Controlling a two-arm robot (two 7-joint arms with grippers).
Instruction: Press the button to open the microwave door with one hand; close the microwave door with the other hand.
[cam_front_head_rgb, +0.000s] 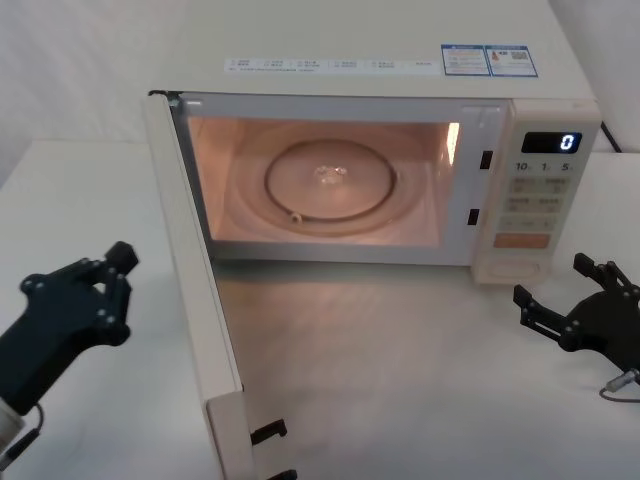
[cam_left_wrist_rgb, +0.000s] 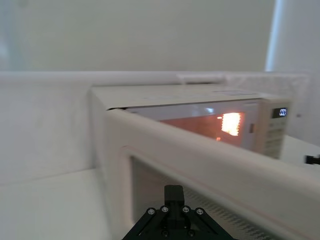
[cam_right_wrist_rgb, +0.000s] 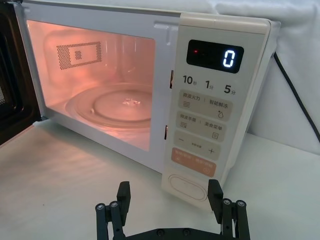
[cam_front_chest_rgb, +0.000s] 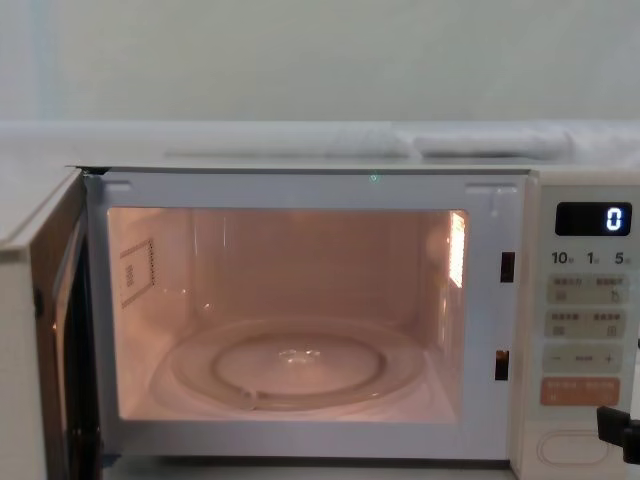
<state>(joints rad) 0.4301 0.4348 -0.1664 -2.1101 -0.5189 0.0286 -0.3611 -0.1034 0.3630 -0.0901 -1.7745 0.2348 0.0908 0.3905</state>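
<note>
The cream microwave (cam_front_head_rgb: 400, 45) stands lit inside, its glass turntable (cam_front_head_rgb: 330, 185) bare. The microwave door (cam_front_head_rgb: 195, 270) is swung wide open toward me on its left hinge; its outer face (cam_left_wrist_rgb: 200, 170) and dark window take up the lower right of the left wrist view. My left gripper (cam_front_head_rgb: 120, 260) hovers shut just left of the door's outer face, apart from it, its tip (cam_left_wrist_rgb: 173, 192) pointing at the door. My right gripper (cam_front_head_rgb: 550, 280) is open in front of the control panel, a short way back from the wide cream button (cam_right_wrist_rgb: 187, 184), which lies between its fingers (cam_right_wrist_rgb: 123, 192) in the right wrist view.
The microwave sits on a white table (cam_front_head_rgb: 400, 380) with a pale wall behind. The display (cam_front_head_rgb: 552, 142) reads 0. A black power cable (cam_right_wrist_rgb: 295, 90) runs down behind the microwave's right side. Two latch hooks (cam_front_head_rgb: 268, 432) stick out of the door's free edge.
</note>
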